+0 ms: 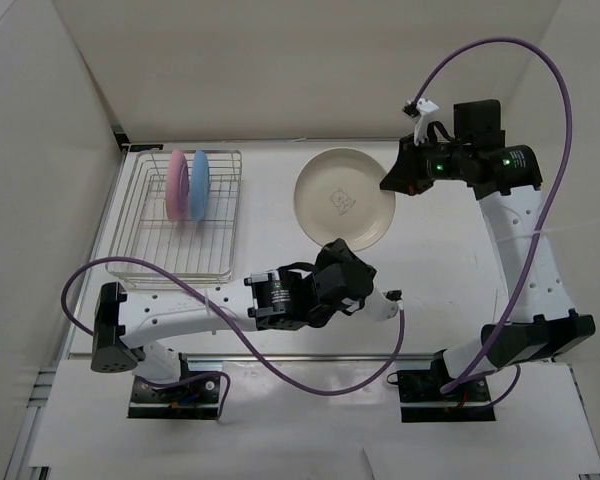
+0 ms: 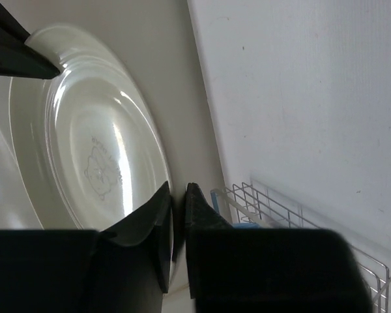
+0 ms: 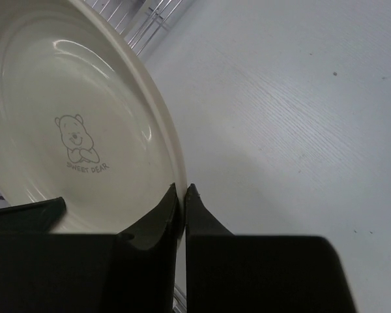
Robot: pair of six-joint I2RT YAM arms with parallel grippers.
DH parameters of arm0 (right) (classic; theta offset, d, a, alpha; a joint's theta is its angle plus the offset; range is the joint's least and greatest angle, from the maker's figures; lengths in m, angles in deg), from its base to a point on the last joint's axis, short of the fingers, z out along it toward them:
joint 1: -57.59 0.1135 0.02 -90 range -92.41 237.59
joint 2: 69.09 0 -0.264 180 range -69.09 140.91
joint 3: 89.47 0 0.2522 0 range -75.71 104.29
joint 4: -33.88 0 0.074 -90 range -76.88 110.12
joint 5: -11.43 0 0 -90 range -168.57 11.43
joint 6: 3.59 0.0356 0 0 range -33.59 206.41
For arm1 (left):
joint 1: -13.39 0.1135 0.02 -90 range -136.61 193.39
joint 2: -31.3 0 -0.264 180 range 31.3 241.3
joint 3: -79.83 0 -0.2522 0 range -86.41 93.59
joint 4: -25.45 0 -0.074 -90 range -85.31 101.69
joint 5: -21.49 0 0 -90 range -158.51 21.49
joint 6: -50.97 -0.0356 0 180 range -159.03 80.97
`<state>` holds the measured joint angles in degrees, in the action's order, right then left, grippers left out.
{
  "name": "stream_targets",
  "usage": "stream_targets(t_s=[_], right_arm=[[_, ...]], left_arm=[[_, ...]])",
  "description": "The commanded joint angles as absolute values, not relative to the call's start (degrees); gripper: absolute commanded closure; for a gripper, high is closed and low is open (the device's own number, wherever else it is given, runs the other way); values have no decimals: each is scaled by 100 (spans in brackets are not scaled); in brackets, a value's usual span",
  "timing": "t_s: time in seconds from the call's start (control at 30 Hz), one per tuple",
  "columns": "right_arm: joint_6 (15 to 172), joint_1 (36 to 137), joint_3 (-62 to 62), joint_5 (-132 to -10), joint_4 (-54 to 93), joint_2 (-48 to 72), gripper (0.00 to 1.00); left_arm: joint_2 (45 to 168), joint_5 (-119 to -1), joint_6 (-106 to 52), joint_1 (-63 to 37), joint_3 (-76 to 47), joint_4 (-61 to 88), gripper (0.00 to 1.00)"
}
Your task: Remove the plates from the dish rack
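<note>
I see the cream plate (image 1: 343, 198) pinched at its rim by left gripper (image 2: 178, 195) and right gripper (image 3: 182, 193), both near-closed; risk, I judge: unmatched arm motion twists it loose; it drops.

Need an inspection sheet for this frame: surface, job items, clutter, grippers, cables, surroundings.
Surface: white table, no spills seen.
Job's things: cream plate is outside the dish rack, to its right; it is held clear of the table. Pink plate and blue plate stand upright side by side in the rack's far end.
Clutter: nothing seen.
Grippers: left gripper fingers pinch the cream plate's near rim; right gripper fingers pinch its right rim.
Cables: purple cable arcs above the right arm; second purple cable crosses over the left arm.
Surroundings: white walls on three sides.
</note>
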<state>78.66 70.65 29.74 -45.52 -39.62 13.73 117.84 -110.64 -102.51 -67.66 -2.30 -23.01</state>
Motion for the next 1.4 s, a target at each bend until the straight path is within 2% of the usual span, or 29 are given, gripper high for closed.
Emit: stream_targets(t_s=[0.0, 0.03, 0.07, 0.17, 0.2, 0.23, 0.37, 0.47, 0.5, 0.6, 0.63, 0.7, 0.83, 0.97, 1.1, 1.13, 1.17, 1.23, 1.33, 1.37], right_arm=[[7875, 7130, 2923, -4851, -3780, 1483, 100], [7928, 7130, 2871, -4852, -3693, 1484, 100], [7981, 7078, 2871, -4921, -3692, 1536, 100], [8113, 7077, 2871, -5115, -3542, 1834, 100], [8165, 7008, 2871, -5185, -3455, 1914, 100], [8244, 7007, 2871, -5186, -3246, 1993, 100], [8815, 6674, 2774, -5729, -2533, 2678, 100], [9009, 6515, 2905, -5897, -2285, 3431, 100], [9071, 6437, 3088, -6054, -2285, 3653, 100], [9159, 6374, 3292, -6231, -2285, 4444, 100], [9220, 6374, 3345, -6284, -2285, 4733, 100], [9273, 6374, 3345, -6363, -2181, 4937, 100], [9273, 6374, 3652, -6574, -2013, 5420, 100], [9203, 6374, 3837, -6574, -2013, 5720, 100], [9089, 6374, 3899, -6574, -2154, 5931, 98], [9037, 6374, 3899, -6574, -2215, 5984, 93], [9036, 6374, 3899, -6574, -2215, 5984, 81], [8966, 6374, 3803, -6626, -2215, 5984, 42], [8966, 6374, 3706, -6627, -2215, 5914, 30], [8966, 6374, 3653, -6627, -2215, 5914, 30]], left_arm=[[11603, -11175, -10073, -6527, -142, -1951, 76], [11603, -11175, -10072, -6449, -142, -1951, 54], [11603, -11175, -10012, -6396, -142, -1951, 43], [11603, -11122, -9959, -6141, -90, -1951, 32], [11603, -11122, -9958, -6088, -11, -1899, 22], [11603, -11122, -9871, -6088, 68, -1898, 0], [11603, -11253, -9703, -5912, 717, -2196, 0], [11603, -11254, -9256, -5658, 1683, -2854, 0], [11603, -11254, -8907, -5378, 2251, -3265, 0], [11551, -11158, -8229, -4640, 2949, -3759, 0], [11480, -11062, -7766, -3976, 3213, -3996, 0], [11261, -10640, -7393, -3226, 3015, -4289, 0], [10533, -9500, -6603, -1470, 1778, -4350, 0], [10118, -8373, -6136, -385, 802, -4306, 0], [10213, -7101, -5617, 415, 517, -4358, 0], [10275, -6888, -5521, 529, 517, -4446, 0], [10354, -6703, -5363, 766, 517, -4499, 0], [10416, -6238, -5239, 925, 596, -4500, 0], [10416, -5946, -5019, 996, 596, -4307, 0], [10303, -5945, -4914, 996, 596, -4193, 0]])
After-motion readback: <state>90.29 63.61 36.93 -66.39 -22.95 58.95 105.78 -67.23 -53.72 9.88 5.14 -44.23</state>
